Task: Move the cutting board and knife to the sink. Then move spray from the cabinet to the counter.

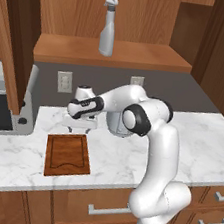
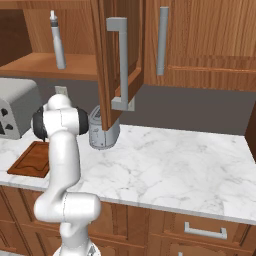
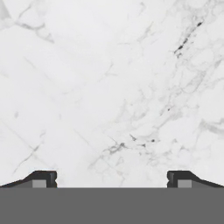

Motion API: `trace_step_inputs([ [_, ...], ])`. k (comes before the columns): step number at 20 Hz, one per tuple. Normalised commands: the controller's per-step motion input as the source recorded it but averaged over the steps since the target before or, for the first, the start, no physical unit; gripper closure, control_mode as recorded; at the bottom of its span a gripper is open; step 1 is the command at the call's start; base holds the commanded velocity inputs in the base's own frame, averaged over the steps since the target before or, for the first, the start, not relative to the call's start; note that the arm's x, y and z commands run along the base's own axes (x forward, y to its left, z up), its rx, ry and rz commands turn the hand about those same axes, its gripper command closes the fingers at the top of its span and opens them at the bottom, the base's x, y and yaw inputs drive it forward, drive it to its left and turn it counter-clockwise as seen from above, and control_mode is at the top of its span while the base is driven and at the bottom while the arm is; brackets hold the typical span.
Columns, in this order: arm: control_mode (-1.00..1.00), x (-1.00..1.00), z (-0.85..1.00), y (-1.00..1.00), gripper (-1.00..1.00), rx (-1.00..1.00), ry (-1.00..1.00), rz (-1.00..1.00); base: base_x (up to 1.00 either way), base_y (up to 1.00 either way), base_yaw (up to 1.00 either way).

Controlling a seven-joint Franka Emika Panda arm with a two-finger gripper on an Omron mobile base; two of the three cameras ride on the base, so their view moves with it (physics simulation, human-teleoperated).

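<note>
We see a white marble surface [image 1: 200, 146] under brown wall cabinets. Hand [image 1: 77, 128] hangs above it, fingers [image 3: 41, 178] wide apart, holding nothing. Cutting board [image 1: 67, 154] lies just beside; spray [image 1: 108, 25] stands on the cabinet [image 1: 112, 53] shelf; toaster [image 2: 17, 107] is right.

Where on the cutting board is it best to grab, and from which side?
Probably the cutting board's far edge, from above. It lies flat on the counter, so only its thin edges offer a hold. The open pincer hangs just beyond that far edge, pointing down at bare marble. A shallow tilted approach might be needed.
</note>
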Motion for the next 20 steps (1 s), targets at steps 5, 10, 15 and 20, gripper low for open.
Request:
trace_step_inputs([
  [5,-1.0,0.16,-0.08,0.06,-1.0,0.0,0.0,0.0,0.0,0.0,0.0],
  [10,-1.0,0.07,-0.21,0.11,-1.0,0.0,0.0,0.0,0.0,0.0,0.0],
  [15,-1.0,0.01,-0.27,0.11,-1.0,0.0,0.01,0.0,0.0,0.0,0.0],
  [20,-1.0,-0.09,-0.21,0.01,-1.0,0.0,0.0,0.01,0.0,0.0,0.0],
])
